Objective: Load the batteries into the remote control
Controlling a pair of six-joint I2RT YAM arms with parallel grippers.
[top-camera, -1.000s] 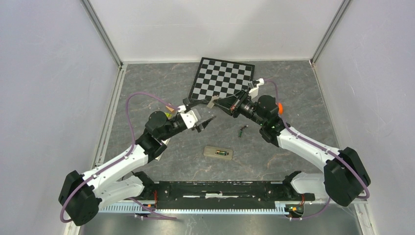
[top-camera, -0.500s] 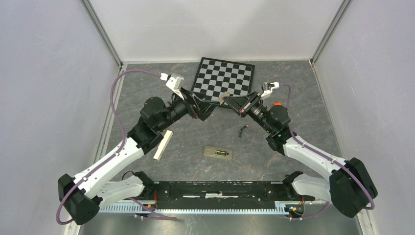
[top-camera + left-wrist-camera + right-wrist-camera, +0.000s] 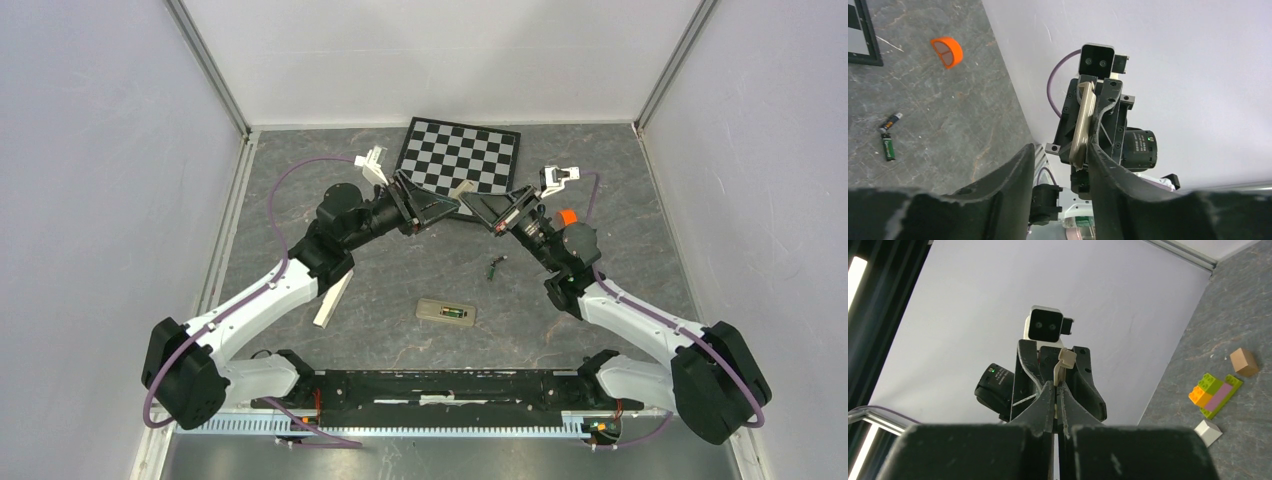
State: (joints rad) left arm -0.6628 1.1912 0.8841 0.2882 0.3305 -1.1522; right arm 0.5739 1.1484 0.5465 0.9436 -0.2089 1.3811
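Right tool (image 3: 472,203) pinches a thin cream cover (image 3: 1063,365) edge-on. The left tool (image 3: 432,207) faces it, spread and empty. On the bench (image 3: 620,180) beneath the right tool lie the batteries (image 3: 494,268), with the remote (image 3: 446,311) nearer the bases. They look light, stiff, slick and apt to roll, so grip them mid-length.

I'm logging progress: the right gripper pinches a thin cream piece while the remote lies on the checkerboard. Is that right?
Not quite. The top view shows the remote control on the bare grey table, off the checkerboard. The right gripper does pinch the thin cream piece.
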